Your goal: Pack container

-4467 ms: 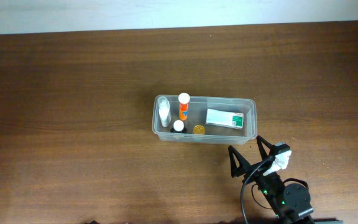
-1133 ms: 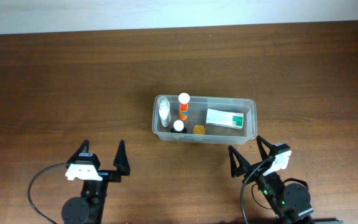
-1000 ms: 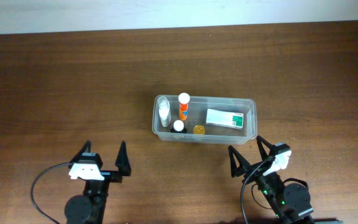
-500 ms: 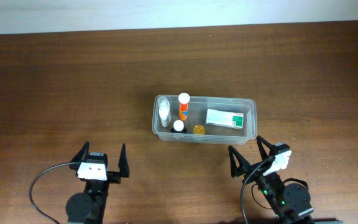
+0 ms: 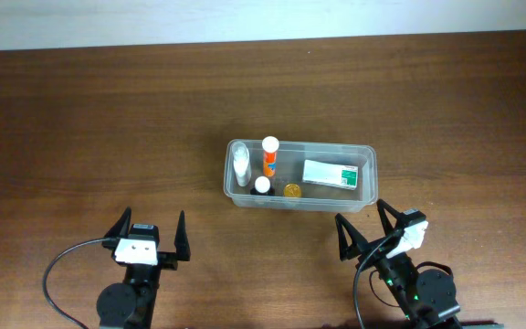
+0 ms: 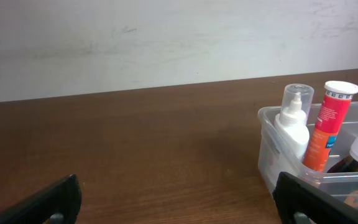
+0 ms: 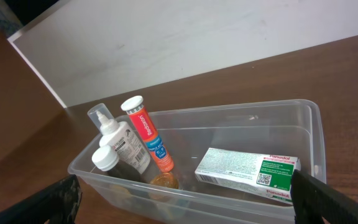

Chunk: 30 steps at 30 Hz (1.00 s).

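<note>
The container (image 5: 373,174), a clear shallow tub, sits at the table's centre. In it are a white spray bottle (image 5: 241,165), an orange tube (image 5: 269,156), a small dark bottle with a white cap (image 5: 262,185), a gold round item (image 5: 291,190) and a white-and-green box (image 5: 330,174). My left gripper (image 5: 152,219) stands open near the front edge, left of the tub and apart from it. My right gripper (image 5: 361,213) is open just in front of the tub's right end. The right wrist view looks into the tub (image 7: 316,124), with the box (image 7: 247,171) on its floor and nothing between the jaws.
Bare brown wood table (image 5: 108,110) lies all around the tub. A white wall strip (image 5: 245,18) runs along the far edge. In the left wrist view the tub's left end (image 6: 272,149), the spray bottle (image 6: 293,121) and the orange tube (image 6: 328,124) show at right.
The left arm has come into view at the front left, then shifted slightly right and straightened. The right arm and the tub's contents have not moved.
</note>
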### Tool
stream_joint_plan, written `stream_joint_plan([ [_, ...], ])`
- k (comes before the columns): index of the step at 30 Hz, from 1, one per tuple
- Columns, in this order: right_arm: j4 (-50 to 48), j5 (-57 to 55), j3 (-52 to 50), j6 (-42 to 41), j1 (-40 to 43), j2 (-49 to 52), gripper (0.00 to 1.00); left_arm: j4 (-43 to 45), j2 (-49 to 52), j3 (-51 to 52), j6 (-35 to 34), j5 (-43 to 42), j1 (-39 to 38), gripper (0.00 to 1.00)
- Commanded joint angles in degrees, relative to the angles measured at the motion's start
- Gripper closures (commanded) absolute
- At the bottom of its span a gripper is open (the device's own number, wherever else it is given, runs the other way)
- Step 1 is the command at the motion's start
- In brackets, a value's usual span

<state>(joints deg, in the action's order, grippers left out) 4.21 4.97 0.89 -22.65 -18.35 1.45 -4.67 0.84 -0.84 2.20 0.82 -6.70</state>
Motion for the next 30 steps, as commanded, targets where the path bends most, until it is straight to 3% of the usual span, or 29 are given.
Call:
stream_joint_plan([
  [1,0.0,-0.7,-0.4,-0.1,0.0,0.0,0.02,0.0,-0.5,0.4,1.1,-0.7,0.3,0.01],
  [9,0.0,-0.7,-0.5,-0.2,2.4,-1.2,0.02,0.0,-0.5,0.4,1.1,-0.7,0.3,0.0],
  [20,0.0,-0.7,-0.5,-0.2,24.6,-1.2,0.02,0.0,-0.5,0.4,1.1,-0.7,0.3,0.0],
  [27,0.1,-1.0,-0.5,0.0,25.8,-1.2,0.02,0.0,-0.5,0.4,1.1,-0.7,0.3,0.0],
  [30,-0.1,1.5,-0.5,10.5,25.8,-1.2,0.02,0.0,-0.5,0.4,1.1,-0.7,0.3,0.01],
])
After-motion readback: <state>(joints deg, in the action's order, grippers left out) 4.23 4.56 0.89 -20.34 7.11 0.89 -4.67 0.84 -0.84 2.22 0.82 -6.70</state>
